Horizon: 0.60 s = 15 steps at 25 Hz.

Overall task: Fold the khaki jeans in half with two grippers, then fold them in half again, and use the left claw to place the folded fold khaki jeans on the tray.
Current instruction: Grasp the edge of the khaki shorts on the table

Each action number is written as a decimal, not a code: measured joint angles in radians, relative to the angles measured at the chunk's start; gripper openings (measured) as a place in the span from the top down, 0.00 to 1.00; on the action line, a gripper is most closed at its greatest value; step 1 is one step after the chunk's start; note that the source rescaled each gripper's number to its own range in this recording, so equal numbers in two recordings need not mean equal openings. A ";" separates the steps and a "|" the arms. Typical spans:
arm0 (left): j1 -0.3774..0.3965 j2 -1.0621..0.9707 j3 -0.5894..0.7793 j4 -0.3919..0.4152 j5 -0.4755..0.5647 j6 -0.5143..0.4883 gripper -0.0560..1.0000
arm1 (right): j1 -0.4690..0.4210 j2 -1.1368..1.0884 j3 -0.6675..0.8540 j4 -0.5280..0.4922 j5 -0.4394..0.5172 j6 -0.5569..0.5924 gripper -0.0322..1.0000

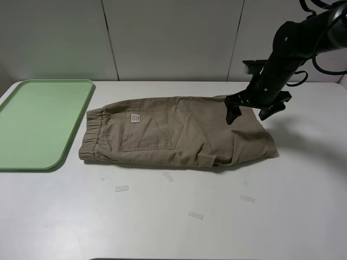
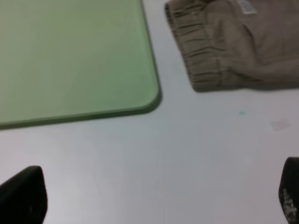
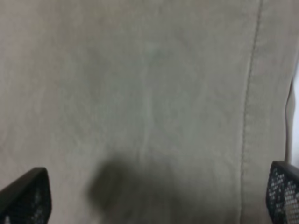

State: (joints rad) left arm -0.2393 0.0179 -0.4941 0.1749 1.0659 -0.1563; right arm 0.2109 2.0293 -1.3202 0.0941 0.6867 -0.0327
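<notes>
Though partly out of frame, tray (image 1: 43, 122) just beside khaki jeans (image 1: 179, 135).

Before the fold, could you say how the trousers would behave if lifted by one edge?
Probably floppy: the trousers lie flat and creased, so unheld parts should sag. The gathered waistband looks thicker, likely easier to pinch.
</notes>
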 joint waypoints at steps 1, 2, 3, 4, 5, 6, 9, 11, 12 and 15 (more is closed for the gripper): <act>0.037 0.000 0.000 0.000 0.000 0.000 0.00 | 0.000 0.000 0.000 -0.007 -0.007 0.000 0.00; 0.064 -0.001 0.000 0.000 0.000 0.000 0.00 | 0.000 0.000 0.000 -0.018 -0.009 0.000 0.00; 0.092 -0.001 0.000 0.000 0.000 0.000 0.00 | 0.000 0.000 0.000 -0.030 -0.014 0.000 0.00; 0.131 -0.001 0.000 0.000 0.000 0.000 0.00 | 0.000 0.000 0.000 -0.045 -0.024 0.001 0.00; 0.159 -0.001 0.000 0.000 0.000 0.000 0.00 | 0.000 0.001 0.000 -0.056 -0.033 0.001 0.00; 0.185 -0.001 0.000 0.000 0.000 0.000 0.01 | 0.000 0.003 0.000 -0.069 -0.039 0.001 0.00; 0.268 -0.001 0.000 0.001 0.000 0.000 0.01 | -0.002 0.027 -0.006 -0.094 -0.057 0.005 0.00; 0.302 -0.001 0.000 0.003 0.001 0.000 0.01 | -0.010 0.058 -0.015 -0.094 -0.059 0.012 0.00; 0.317 -0.001 0.000 0.003 0.001 0.000 0.01 | -0.018 0.076 -0.023 -0.094 -0.059 0.016 0.00; 0.333 -0.001 0.000 0.003 0.001 0.000 0.01 | -0.038 0.119 -0.059 -0.103 -0.060 0.023 0.00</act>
State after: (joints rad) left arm 0.0936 0.0168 -0.4941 0.1779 1.0672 -0.1563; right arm 0.1729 2.1486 -1.3793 -0.0090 0.6268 -0.0098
